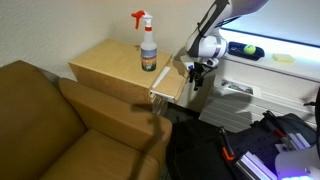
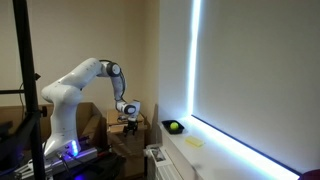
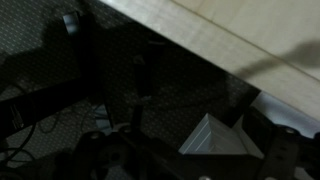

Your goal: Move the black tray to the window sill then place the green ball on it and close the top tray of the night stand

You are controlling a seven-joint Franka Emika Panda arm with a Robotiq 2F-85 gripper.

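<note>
Can spot the black tray (image 1: pixel 243 50) up on the window sill (image 1: pixel 265 62) in both exterior views. Holds the green ball (image 1: pixel 249 49) inside. Flat yellow thing (image 1: pixel 285 58) just beside the tray, also on the sill.

In an exterior view, can plainly see the night stand (image 1: pixel 110 65) with a spray bottle (image 1: pixel 148 45) standing on top, a brown sofa (image 1: pixel 45 120) next to it, and the top tray (image 1: pixel 168 90) pulled out. Can see the jaws pointing down, near that open top tray. They are fully open, not holding anything.

Only in an exterior view, can see the whole white arm (image 2: pixel 85 80). In the wrist view, mostly dark: just a slanted wood edge (image 3: pixel 220 40) up top and dim floor (image 3: pixel 50 110) below.
</note>
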